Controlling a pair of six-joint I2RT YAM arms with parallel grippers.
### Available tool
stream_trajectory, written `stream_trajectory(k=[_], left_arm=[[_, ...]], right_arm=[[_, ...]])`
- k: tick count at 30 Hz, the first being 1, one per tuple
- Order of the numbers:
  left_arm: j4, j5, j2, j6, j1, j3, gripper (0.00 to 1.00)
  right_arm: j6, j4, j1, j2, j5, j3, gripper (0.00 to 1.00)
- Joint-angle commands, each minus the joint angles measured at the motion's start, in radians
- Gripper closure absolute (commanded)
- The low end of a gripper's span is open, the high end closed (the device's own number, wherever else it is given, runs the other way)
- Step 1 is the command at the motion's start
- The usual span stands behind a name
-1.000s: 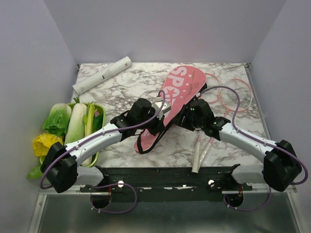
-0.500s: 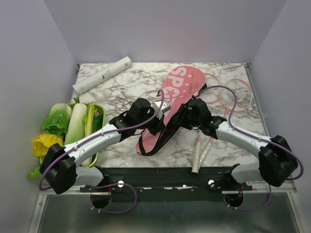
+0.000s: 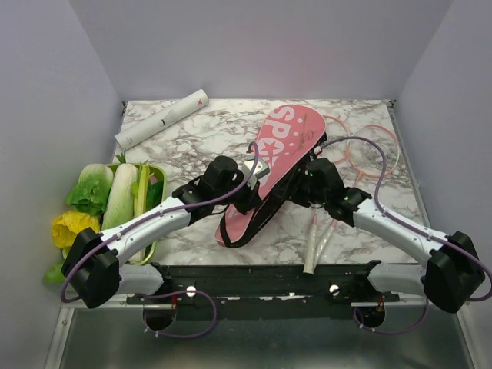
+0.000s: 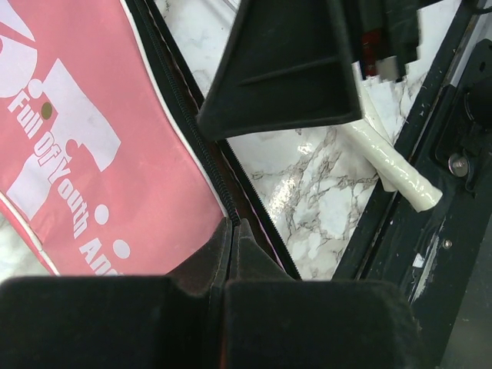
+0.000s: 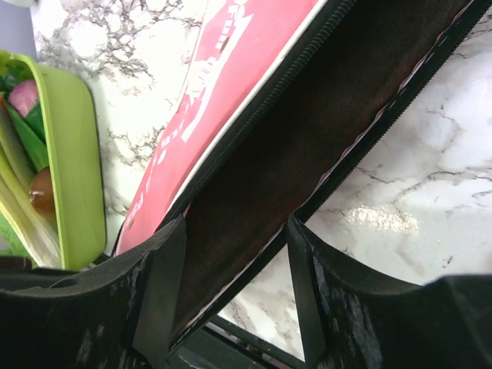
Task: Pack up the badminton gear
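The long pink cover (image 3: 283, 137) lettered "SPORT" lies slanted across the table's middle, its zip undone and its dark inside (image 5: 269, 169) showing. My left gripper (image 3: 250, 187) is shut on the cover's upper zip edge (image 4: 219, 181). My right gripper (image 5: 234, 284) stands open just beside it, its fingers (image 5: 165, 284) straddling the cover's opening and the lower zip edge. Two pink-framed rackets (image 3: 367, 151) lie to the right, their pale handles (image 3: 314, 247) pointing at the near edge. The white tube (image 3: 161, 119) lies at the far left. I see no shuttlecocks.
A green tray (image 3: 156, 231) of leafy vegetables sits at the left edge, also in the right wrist view (image 5: 77, 169). The black base rail (image 3: 254, 278) runs along the near edge. Grey walls close in three sides.
The right arm has shifted, its elbow swinging out to the right while its gripper stays at the cover's opening. The left gripper keeps its hold, unmoved.
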Motion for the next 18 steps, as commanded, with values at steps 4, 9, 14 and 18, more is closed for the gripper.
stream_trajectory(k=[4,9,14,18], left_arm=[[0.032,0.029,-0.031,-0.005,-0.001,-0.008,1.0],[0.033,0.033,-0.038,-0.005,-0.001,-0.012,1.0],[0.035,0.041,-0.04,-0.005,-0.001,-0.012,1.0],[0.03,0.042,-0.04,-0.005,-0.001,-0.011,1.0]], right_arm=[[-0.019,-0.095,0.007,-0.09,0.085,-0.028,0.37],[0.02,-0.042,0.007,-0.03,0.042,0.016,0.37],[0.057,0.032,0.007,-0.01,0.058,0.05,0.37],[0.06,0.048,0.007,-0.017,0.053,0.068,0.37]])
